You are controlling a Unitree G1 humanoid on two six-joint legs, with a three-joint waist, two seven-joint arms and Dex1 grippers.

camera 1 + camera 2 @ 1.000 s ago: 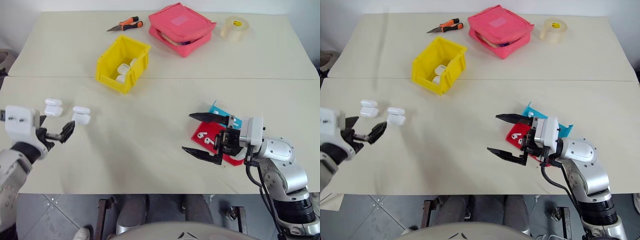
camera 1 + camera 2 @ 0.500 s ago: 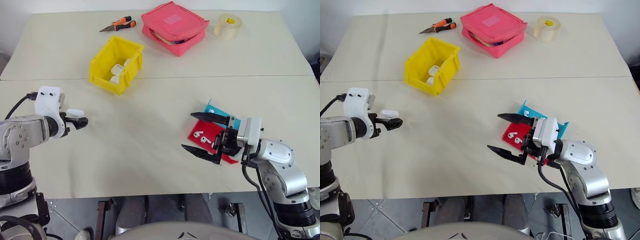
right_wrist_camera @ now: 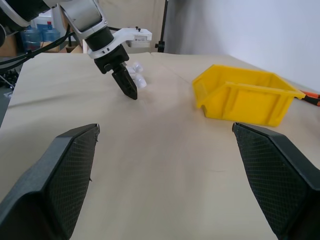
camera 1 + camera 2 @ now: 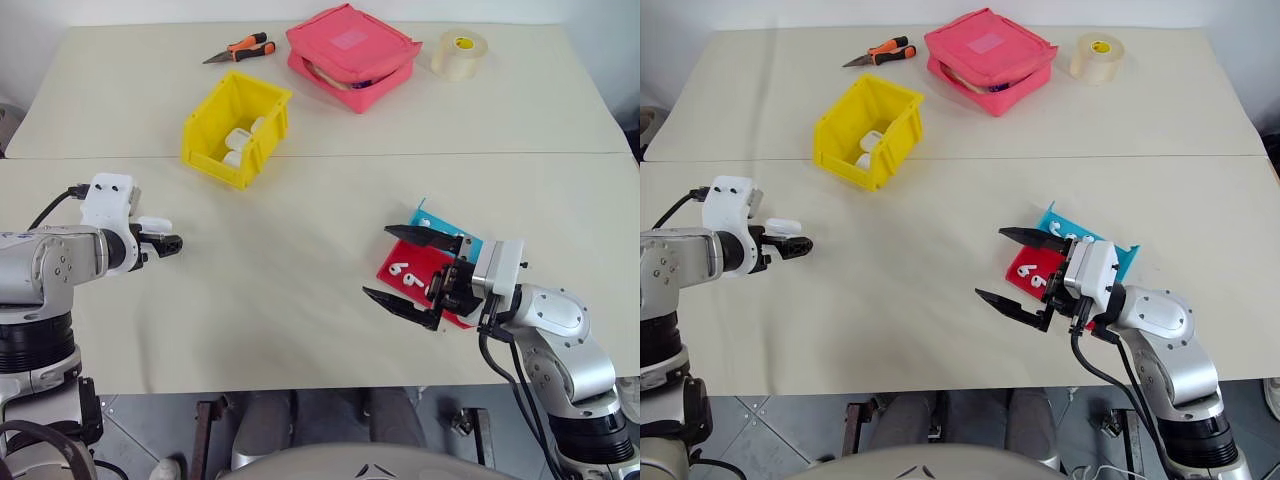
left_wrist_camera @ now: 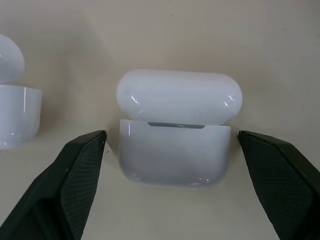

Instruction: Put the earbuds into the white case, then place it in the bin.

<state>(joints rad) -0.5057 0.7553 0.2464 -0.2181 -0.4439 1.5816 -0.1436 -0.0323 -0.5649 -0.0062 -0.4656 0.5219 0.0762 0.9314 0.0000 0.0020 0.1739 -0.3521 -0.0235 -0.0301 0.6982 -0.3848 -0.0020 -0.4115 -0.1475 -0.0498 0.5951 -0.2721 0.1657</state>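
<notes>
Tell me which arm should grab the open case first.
Left. The left gripper already straddles the white case, fingers not yet touching it; the right gripper hangs open over the red tray.

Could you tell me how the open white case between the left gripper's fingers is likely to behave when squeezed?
The white case looks glossy and rounded, so it may slip between the left gripper fingers. Its hinged lid stands open, so it could flap or snap shut. It seems small and probably light.

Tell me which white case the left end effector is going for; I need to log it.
The open-lidded white case between the left end effector fingers; the other case sits beside it, outside them.
</notes>
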